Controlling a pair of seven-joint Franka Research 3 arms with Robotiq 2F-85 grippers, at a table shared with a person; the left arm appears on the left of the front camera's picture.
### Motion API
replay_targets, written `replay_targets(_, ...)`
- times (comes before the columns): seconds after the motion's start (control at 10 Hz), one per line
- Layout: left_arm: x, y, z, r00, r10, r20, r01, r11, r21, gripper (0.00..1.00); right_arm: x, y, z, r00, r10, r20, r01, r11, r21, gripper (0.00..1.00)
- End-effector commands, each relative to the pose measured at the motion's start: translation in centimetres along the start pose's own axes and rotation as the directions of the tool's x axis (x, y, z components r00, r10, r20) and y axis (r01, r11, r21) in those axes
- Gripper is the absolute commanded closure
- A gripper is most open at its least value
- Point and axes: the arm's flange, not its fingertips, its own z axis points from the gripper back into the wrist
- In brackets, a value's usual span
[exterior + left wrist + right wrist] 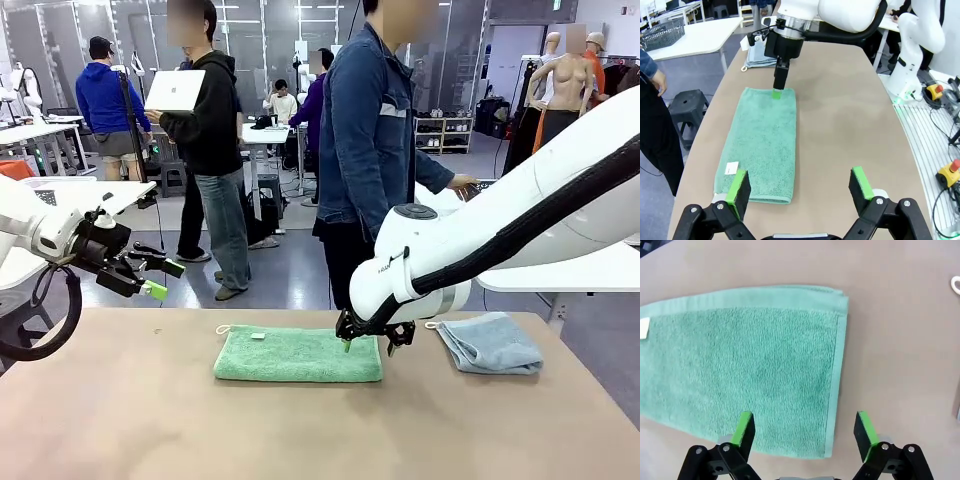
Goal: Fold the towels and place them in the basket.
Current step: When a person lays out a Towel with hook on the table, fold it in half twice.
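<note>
Green towel (pixel 297 355): lay flat on the bench (pixel 300 430), folded into a long strip, white label (pixel 731 168) on top near one end; short hemmed end sat directly beneath the right end effector, likely left flat so an edge could be pinched for a further fold.
Right end effector (pixel 806 429): released, jaws spread wide, pointed straight down over the towel's end; one finger (pixel 744 428) above the terry, the other (pixel 865 429) beyond the hem over bare bench, probably straddling the edge for a pinch; contact with the cloth not clear, a pad (pixel 776 93) seen at or just above the hem in the left wrist view.
Left end effector (pixel 800 186): released, empty, raised well clear of the bench off its own side; looked down the towel's length, the labelled end nearest below its fingers, presumably parked to leave room or waiting to take that end.
Blue-grey towel (pixel 490 343): bunched loosely on the bench just past the right end effector, away from the green one; apparently awaiting its turn.
Basket (pixel 662 34): a dark lattice one sat on another table, far beyond both end effectors; whether it served this task could not be told.
Progress: judged early, no towel in a basket yet.
</note>
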Motion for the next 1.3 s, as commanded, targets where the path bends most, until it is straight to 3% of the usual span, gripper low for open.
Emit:
replay_targets(0.0,0.1,0.1,0.1,1.000,-0.002,0.000,0.002,1.000,0.001,0.00,0.8,1.3,-0.9,0.999,-0.037,0.017,0.038,0.998,-0.046,0.00)
replay_targets(0.8,0.1,0.1,0.1,1.000,-0.002,0.000,0.002,1.000,0.001,0.00,1.2,1.4,-2.5,0.999,-0.049,0.000,0.049,0.994,-0.094,0.00)
replay_targets(0.9,0.1,0.1,0.1,1.000,-0.002,0.000,0.002,1.000,0.001,0.00,1.1,1.3,-2.7,0.999,-0.051,-0.008,0.050,0.994,-0.095,0.02)
replay_targets(1.0,0.1,0.1,0.1,1.000,-0.002,0.000,0.002,1.000,0.001,0.00,1.2,1.2,-2.9,0.998,-0.058,-0.013,0.057,0.993,-0.100,0.20)
replay_targets(1.1,0.1,0.1,0.1,1.000,-0.002,0.000,0.002,1.000,0.001,0.00,1.2,1.1,-3.0,0.998,-0.058,-0.002,0.057,0.993,-0.101,0.12)
replay_targets(1.2,0.1,0.1,0.1,1.000,-0.002,0.000,0.002,1.000,0.001,0.00,1.2,1.1,-2.9,0.998,-0.059,0.000,0.059,0.993,-0.102,0.12)
